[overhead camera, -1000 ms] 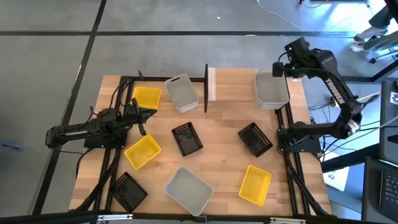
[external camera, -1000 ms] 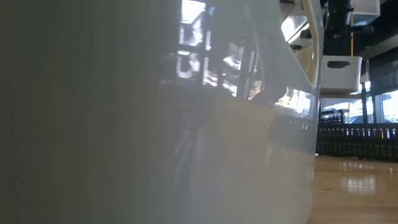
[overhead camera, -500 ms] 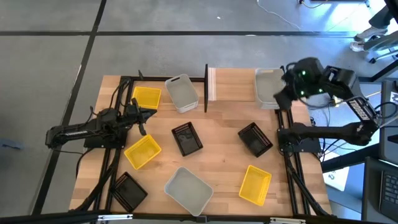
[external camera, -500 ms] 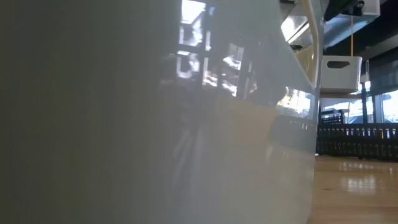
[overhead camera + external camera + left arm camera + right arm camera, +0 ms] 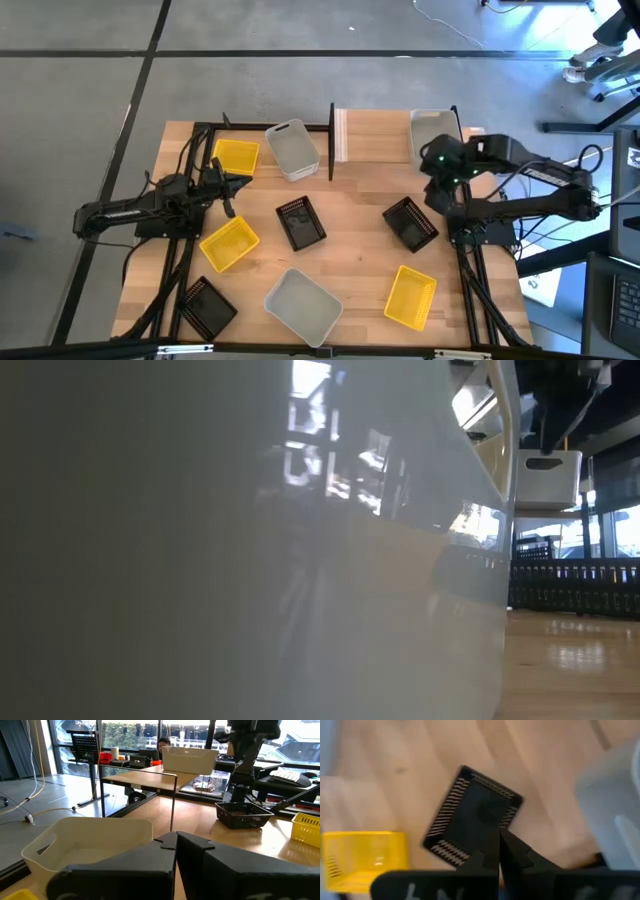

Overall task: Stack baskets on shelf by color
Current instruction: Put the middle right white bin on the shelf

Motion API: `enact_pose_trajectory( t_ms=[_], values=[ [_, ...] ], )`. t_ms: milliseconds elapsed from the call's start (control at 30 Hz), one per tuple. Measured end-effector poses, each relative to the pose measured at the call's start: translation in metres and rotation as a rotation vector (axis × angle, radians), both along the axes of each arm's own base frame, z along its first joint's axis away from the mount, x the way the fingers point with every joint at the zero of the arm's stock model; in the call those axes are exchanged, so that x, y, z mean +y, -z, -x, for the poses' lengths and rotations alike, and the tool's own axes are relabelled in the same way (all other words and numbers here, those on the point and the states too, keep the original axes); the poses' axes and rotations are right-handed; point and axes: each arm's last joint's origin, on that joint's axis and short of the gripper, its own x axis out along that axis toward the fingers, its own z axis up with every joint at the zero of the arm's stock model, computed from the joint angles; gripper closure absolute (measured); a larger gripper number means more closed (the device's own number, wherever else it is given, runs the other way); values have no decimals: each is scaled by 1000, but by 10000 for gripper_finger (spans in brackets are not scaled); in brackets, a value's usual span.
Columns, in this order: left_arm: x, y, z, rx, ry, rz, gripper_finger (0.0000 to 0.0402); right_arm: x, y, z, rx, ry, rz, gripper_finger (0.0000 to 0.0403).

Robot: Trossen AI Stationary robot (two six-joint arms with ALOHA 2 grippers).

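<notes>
Whitish basket (image 5: 434, 135) on shelf (image 5: 375, 135), right hand (image 5: 437, 172) closed empty above black basket (image 5: 410, 223)

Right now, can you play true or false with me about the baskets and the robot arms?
1. One whitish basket sits on the shelf. True.
2. Three yellow baskets are stacked on the shelf. False: the three of them lie apart on the table, such as the one near the front right.
3. The right end effector is shut and holds nothing. True: in its wrist view a black basket lies below it on the table.
4. The left end effector holds a black basket. False: it is shut and empty, resting at the left of the table.
5. A whitish basket stands on the table left of the shelf's post. True.
</notes>
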Motion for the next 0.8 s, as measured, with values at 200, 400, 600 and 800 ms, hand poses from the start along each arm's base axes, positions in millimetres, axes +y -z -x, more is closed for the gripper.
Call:
enact_pose_trajectory(
  t_ms=[200, 400, 600, 800],
  values=[
    [0, 0, 0, 0, 0, 0, 401, -4, 7, 0, 49, 42, 106, 403],
    [0, 0, 0, 0, 0, 0, 401, -8, 3, 2, 81, 96, 255, 403],
    [0, 0, 0, 0, 0, 0, 401, -11, 2, 3, 112, 129, 353, 403],
    [0, 0, 0, 0, 0, 0, 401, -12, 1, 4, 135, 118, 409, 403]
  ],
)
